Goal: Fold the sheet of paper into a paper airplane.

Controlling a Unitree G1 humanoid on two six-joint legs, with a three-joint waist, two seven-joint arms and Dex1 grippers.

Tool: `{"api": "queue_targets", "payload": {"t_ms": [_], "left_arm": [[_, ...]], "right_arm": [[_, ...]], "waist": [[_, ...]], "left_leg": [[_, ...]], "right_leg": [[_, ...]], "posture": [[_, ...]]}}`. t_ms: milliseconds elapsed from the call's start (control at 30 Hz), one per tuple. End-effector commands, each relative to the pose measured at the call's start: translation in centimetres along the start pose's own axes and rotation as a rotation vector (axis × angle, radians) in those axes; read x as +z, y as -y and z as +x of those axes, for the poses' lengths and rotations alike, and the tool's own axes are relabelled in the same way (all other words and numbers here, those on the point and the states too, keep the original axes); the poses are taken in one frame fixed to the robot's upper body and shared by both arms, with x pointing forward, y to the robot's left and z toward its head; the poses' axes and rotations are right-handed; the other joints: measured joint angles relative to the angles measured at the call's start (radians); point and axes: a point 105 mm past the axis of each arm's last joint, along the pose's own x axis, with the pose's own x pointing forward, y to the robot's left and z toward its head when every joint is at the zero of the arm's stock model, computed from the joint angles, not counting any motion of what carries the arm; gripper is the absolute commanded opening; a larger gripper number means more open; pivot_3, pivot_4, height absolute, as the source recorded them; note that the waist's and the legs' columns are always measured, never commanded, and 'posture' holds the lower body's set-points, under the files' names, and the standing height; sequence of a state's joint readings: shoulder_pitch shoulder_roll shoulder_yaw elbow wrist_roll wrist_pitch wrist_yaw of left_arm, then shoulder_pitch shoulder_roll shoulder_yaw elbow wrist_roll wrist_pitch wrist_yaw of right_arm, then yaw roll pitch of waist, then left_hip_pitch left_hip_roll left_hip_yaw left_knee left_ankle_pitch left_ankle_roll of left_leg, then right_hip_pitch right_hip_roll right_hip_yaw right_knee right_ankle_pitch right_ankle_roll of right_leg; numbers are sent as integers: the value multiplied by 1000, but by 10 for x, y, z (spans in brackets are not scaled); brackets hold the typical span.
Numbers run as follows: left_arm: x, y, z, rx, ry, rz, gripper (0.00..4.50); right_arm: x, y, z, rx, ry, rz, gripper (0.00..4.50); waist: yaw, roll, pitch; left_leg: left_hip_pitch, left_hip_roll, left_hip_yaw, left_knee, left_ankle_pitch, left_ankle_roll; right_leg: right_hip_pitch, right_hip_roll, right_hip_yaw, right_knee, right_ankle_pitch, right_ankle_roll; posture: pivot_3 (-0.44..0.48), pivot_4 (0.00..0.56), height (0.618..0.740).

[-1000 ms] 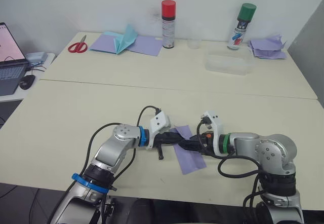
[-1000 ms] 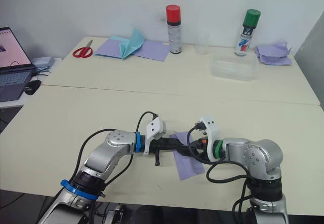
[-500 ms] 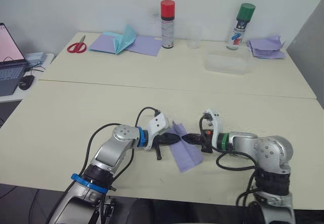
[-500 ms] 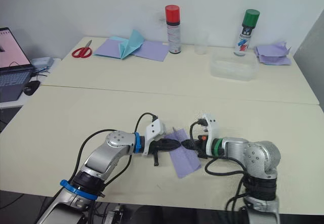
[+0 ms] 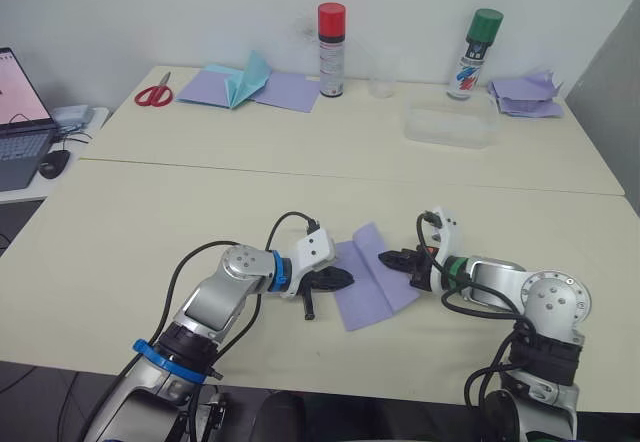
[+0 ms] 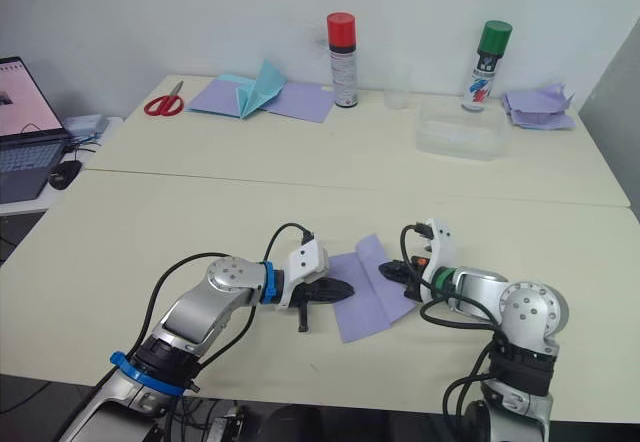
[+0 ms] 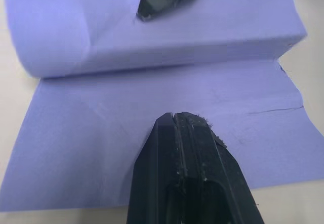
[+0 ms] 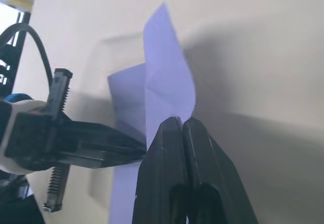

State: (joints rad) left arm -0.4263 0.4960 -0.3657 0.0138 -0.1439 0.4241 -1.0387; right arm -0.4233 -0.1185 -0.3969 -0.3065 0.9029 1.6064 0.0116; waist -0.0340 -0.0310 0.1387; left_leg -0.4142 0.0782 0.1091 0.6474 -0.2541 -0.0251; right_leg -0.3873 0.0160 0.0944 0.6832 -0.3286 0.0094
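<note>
Paper (image 5: pixel 368 278) lies near the desk's (image 5: pixel 140 212) near edge, between your two grippers, in the left eye view. The left gripper (image 5: pixel 340 279) rests with its tip on the sheet's left edge, and the right gripper (image 5: pixel 392 259) holds the right side, which is lifted into a flap.

Left wrist view: your left fingers are closed together, pinning the flat layer. The flap curls over beyond them, already creased and now being opened out. Keep that pin steady so the sheet cannot slide.

Right wrist view: your right fingers are clenched on the flap's edge, which stands up from the desk. Carry it out to the right until the sheet lies open, I judge, before letting go. A stray fold here would spoil later ones.
</note>
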Motion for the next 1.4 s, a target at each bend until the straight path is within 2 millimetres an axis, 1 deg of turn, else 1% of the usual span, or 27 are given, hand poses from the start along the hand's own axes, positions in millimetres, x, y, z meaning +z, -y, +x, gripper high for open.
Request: {"api": "queue_targets", "payload": {"t_ms": [33,200,400,567,733,900,1000,1233,1400], "left_arm": [[-26,1,4,1,-94,-43,0],[-18,0,6,0,-55,-18,0],[-4,-3,8,-19,-12,33,0],[4,-10,9,-10,-8,52,0],[0,-12,10,-12,-36,59,0],[-5,-10,11,-11,-53,54,0],[-8,-12,10,0,-72,55,0],[-8,-14,11,10,-74,62,0],[-12,-11,12,-4,-88,72,0]], "right_arm": [[8,1,-9,-9,9,-52,46],[10,10,-16,-52,-10,-112,46],[3,18,-20,-63,-36,-125,46],[-3,20,-24,-63,-60,-112,46],[-7,22,-28,-59,-63,-99,46],[-11,19,-30,-38,-63,-96,46],[-16,16,-32,-16,-69,-87,46],[-33,11,-35,14,-95,-61,46],[-35,12,-35,-2,-99,-58,46]], "waist": [[0,0,0],[1,0,0],[4,0,0],[4,0,0],[3,0,0],[3,0,0],[3,0,0],[3,0,0],[2,0,0]], "left_leg": [[0,0,0,0,0,0],[0,0,0,0,0,0],[0,-1,-1,1,0,0],[-1,-1,-1,1,0,1],[-1,-1,-1,1,0,0],[-1,-1,-1,1,0,0],[-1,-1,-1,1,0,0],[-1,-1,-1,1,0,1],[0,-1,-1,1,0,1]], "right_leg": [[0,0,0,0,0,0],[1,0,0,0,0,0],[1,0,0,0,0,0],[1,0,0,0,0,0],[1,0,0,0,0,0],[1,0,1,0,0,0],[1,0,0,0,0,0],[1,0,0,0,0,0],[1,0,0,0,0,0]], "posture": [[0,150,740],[0,150,740],[0,150,740],[0,150,740],[0,150,740],[0,150,740],[0,150,740],[0,150,740],[0,150,740]]}}
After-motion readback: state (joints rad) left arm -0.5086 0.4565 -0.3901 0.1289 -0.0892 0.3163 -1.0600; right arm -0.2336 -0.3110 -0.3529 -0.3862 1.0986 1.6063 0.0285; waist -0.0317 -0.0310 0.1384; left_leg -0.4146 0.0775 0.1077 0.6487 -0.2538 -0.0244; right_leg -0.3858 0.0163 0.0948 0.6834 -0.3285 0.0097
